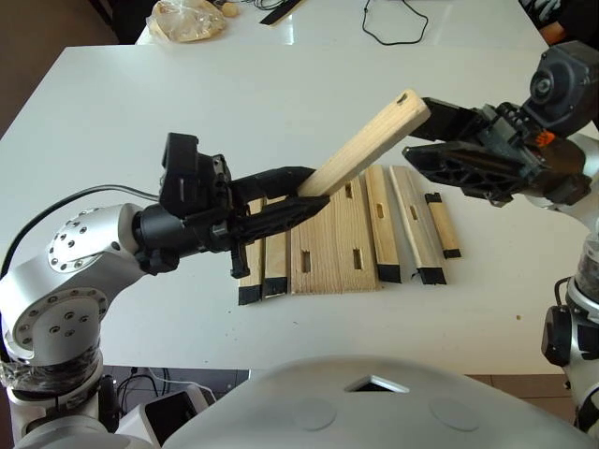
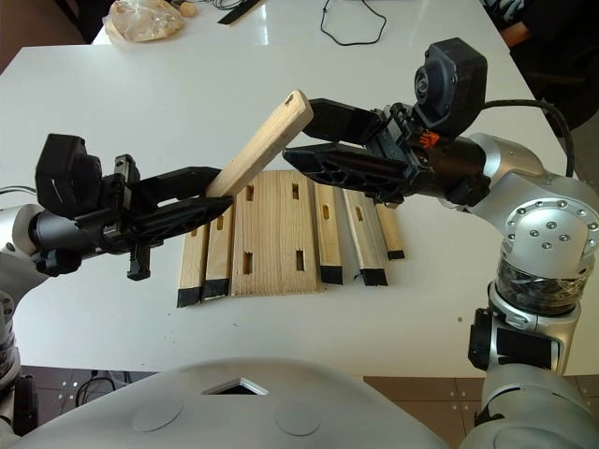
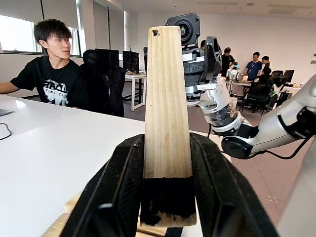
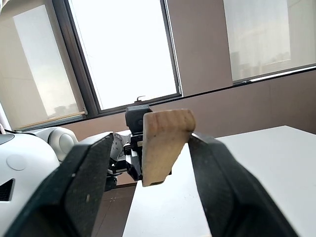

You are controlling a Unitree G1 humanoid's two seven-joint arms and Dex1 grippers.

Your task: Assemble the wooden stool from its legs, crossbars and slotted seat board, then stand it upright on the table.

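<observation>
My left gripper (image 1: 281,201) is shut on the black-tipped end of a wooden leg (image 1: 365,145), which slants up and to the right above the table. In the left wrist view the leg (image 3: 165,98) stands between the two black fingers (image 3: 123,187). My right gripper (image 2: 299,129) is open, and the leg's top end (image 4: 163,143) sits between its fingers with a gap on one side. The slotted seat board (image 1: 332,238) lies flat below. Two legs (image 1: 262,267) lie on its left. Two more legs (image 1: 398,224) and a short crossbar (image 1: 442,224) lie on its right.
The white table (image 1: 140,112) has free room to the left and behind the parts. A plastic bag (image 1: 187,19) and a black cable (image 1: 393,23) lie at the far edge. The parts lie near the table's front edge.
</observation>
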